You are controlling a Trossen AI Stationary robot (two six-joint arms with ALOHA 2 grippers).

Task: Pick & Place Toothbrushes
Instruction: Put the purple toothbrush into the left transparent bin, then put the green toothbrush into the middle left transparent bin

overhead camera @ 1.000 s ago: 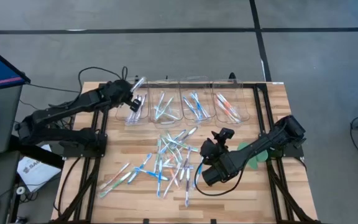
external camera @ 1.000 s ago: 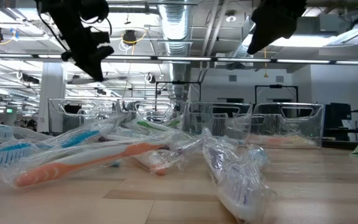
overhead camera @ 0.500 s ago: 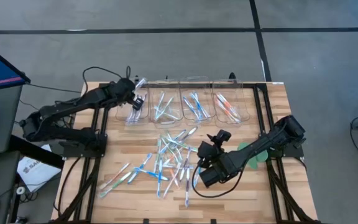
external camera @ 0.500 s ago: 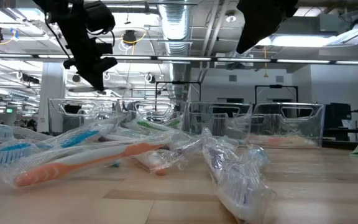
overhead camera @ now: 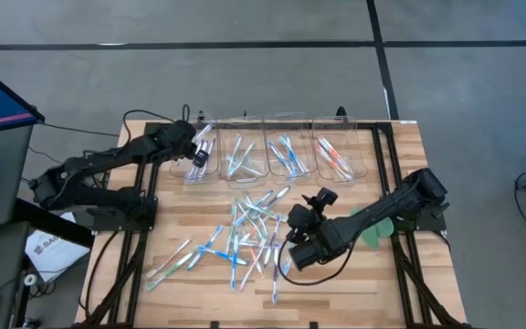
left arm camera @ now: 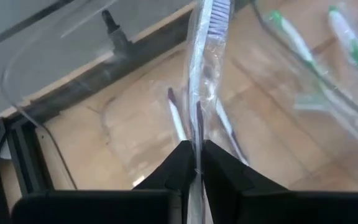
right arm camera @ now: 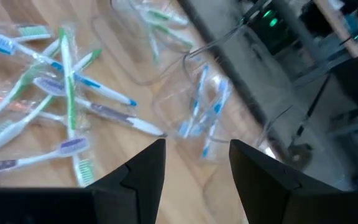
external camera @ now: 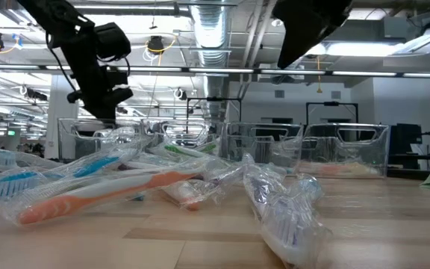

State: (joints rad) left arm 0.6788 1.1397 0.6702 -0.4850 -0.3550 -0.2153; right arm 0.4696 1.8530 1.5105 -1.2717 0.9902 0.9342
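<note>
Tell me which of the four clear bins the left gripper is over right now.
The leftmost bin, the one holding purple toothbrushes. The left gripper hangs above it pinching a wrapped purple-bristled toothbrush; the other three bins sit to its right.

Four bins [overhead camera: 272, 155] are standing in a row along the table's [overhead camera: 400, 274] far edge, each holding toothbrushes [overhead camera: 245, 239]. More toothbrushes are lying in a loose pile on the table before the bins. The left gripper [overhead camera: 201, 152] is sitting over the leftmost bin. The right gripper [overhead camera: 307, 217] is hanging at the pile's right edge. A disc [overhead camera: 373, 233] is lying right of the pile, under the right arm.
</note>
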